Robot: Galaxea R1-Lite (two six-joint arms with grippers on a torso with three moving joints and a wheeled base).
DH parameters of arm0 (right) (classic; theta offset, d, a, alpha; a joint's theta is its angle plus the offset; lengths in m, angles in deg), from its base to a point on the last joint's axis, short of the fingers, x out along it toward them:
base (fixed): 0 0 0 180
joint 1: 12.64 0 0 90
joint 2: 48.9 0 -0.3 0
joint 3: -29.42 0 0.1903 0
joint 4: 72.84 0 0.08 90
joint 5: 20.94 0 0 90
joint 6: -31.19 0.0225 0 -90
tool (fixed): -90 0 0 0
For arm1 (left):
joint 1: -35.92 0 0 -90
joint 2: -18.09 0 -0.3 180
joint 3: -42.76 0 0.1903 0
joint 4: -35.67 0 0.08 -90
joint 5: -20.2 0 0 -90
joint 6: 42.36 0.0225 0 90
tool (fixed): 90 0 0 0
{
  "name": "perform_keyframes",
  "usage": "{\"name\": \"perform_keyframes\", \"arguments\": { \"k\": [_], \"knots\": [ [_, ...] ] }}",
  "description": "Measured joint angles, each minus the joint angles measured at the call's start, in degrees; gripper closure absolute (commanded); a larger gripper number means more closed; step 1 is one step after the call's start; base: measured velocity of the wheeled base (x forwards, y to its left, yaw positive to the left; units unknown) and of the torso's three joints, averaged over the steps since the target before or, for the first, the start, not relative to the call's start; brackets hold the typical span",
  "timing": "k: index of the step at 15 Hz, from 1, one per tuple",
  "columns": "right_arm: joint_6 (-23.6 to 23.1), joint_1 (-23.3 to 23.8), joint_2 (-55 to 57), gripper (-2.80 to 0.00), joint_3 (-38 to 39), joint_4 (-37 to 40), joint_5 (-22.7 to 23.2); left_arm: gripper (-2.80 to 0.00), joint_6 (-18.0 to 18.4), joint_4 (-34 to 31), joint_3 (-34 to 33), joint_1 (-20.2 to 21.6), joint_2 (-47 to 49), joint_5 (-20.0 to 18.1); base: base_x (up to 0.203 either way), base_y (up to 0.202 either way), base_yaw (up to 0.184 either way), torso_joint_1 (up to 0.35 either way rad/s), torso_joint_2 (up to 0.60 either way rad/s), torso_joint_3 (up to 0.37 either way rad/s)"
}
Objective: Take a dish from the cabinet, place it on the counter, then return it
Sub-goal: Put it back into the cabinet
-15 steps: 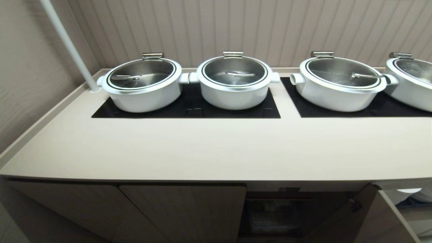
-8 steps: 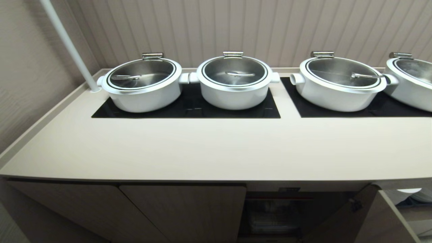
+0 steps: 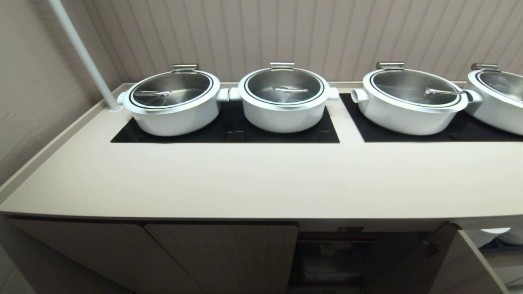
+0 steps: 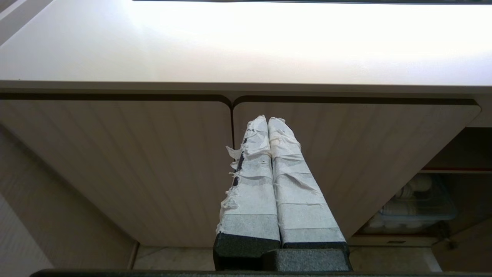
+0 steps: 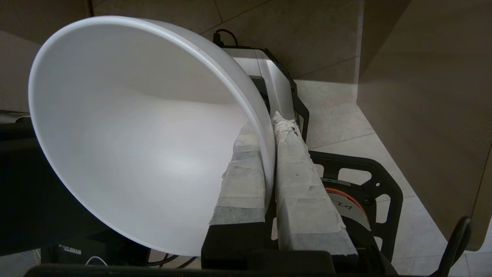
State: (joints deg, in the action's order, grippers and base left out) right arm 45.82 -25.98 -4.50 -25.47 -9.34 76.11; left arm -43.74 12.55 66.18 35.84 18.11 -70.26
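Right gripper [image 5: 269, 132]: fingers clamped on the rim of the dish [image 5: 130, 127], one inside, one outside; bowl tilted on edge, off the counter [image 3: 261, 179], above the floor. Left gripper [image 4: 268, 121]: fingers pressed together, empty, before the closed cabinet [image 4: 115, 154] doors. Right-hand door open.

Vertically ribbed beige wall panelling [image 3: 310, 32] behind, plain taupe side wall [image 3: 28, 81] at left, slanted white pole [image 3: 83, 55] in the corner, pale tiled floor [image 5: 346, 111], bright overhead light.
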Motion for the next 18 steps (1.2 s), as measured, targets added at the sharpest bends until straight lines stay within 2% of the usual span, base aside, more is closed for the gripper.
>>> {"name": "perform_keyframes", "arguments": {
  "k": [8,18],
  "knots": [
    [-0.05,0.00,0.26,0.00,0.05,-0.23,0.02,0.00,0.00,-0.02,0.00,0.00,0.00,0.02,0.000,0.000,0.000,0.000,0.00,0.000],
    [-0.02,0.00,0.44,0.00,-0.04,-0.13,0.02,0.00,0.01,-0.02,0.00,0.00,0.00,0.02,0.000,0.000,0.000,-0.130,0.29,0.153]
  ]
}}
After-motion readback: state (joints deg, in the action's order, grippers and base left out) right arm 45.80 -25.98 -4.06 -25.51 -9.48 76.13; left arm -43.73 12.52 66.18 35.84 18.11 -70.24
